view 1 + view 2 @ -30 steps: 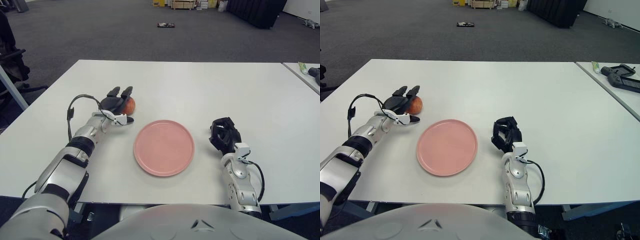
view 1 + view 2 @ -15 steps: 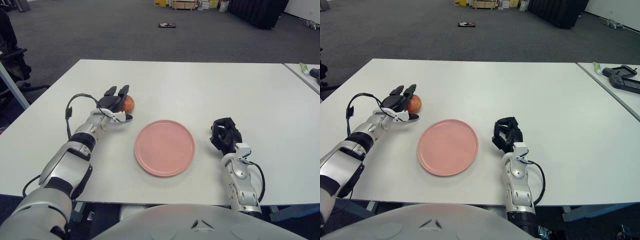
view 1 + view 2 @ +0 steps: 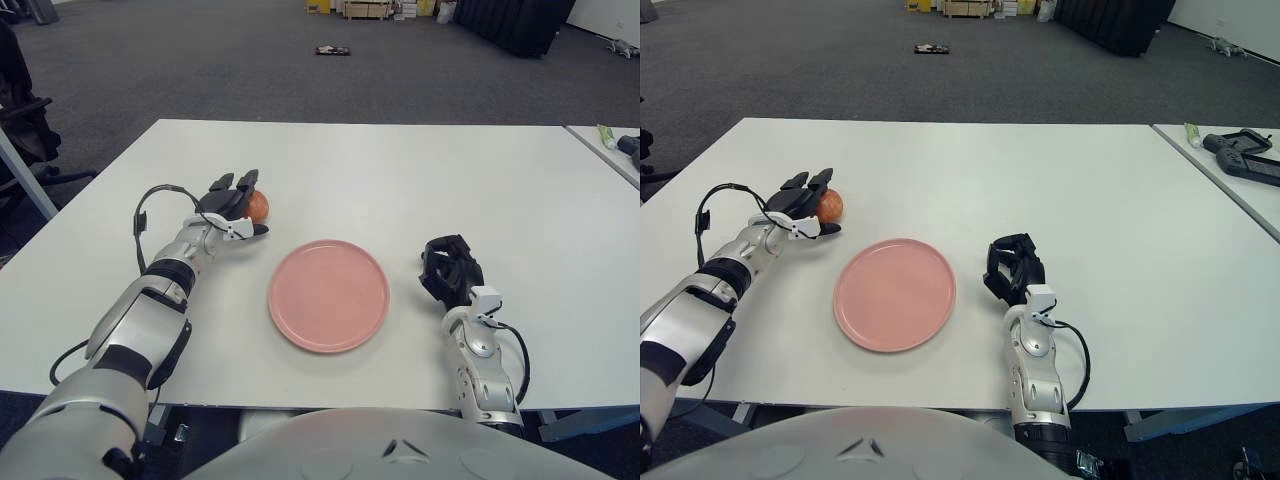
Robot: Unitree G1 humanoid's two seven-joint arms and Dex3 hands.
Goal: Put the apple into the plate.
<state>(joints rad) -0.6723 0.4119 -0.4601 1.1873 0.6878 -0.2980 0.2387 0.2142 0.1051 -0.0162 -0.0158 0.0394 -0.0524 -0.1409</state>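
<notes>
Red-orange and round, the apple [image 3: 257, 206] sits on the white tabletop [image 3: 400, 180], left of the plate and a little farther from the robot than it. It is not on the plate; a strip of bare tabletop shows between the two.

The left robot hand [image 3: 232, 204] is right against the apple's left side. Its dark fingers [image 3: 247, 181] reach past the far left side of the fruit and are spread rather than closed, while the thumb [image 3: 256, 229] pokes out along the near side below it. Whether any finger actually presses on the apple cannot be told; the fruit shows between fingers and thumb, so the hand cups it loosely without a firm grasp.

The pink plate [image 3: 329, 295] lies flat near the middle of the tabletop's near half, with nothing on it.

The right robot hand [image 3: 449, 268] shows to the right of the plate, well apart from the apple, its dark fingers curled in on themselves around nothing.

At the far right edge, on a separate adjoining table, lie a small green-and-white tube [image 3: 1193, 133] and a dark handheld controller [image 3: 1242, 155]. Beyond the tabletop stretches grey carpeted floor [image 3: 250, 70].
</notes>
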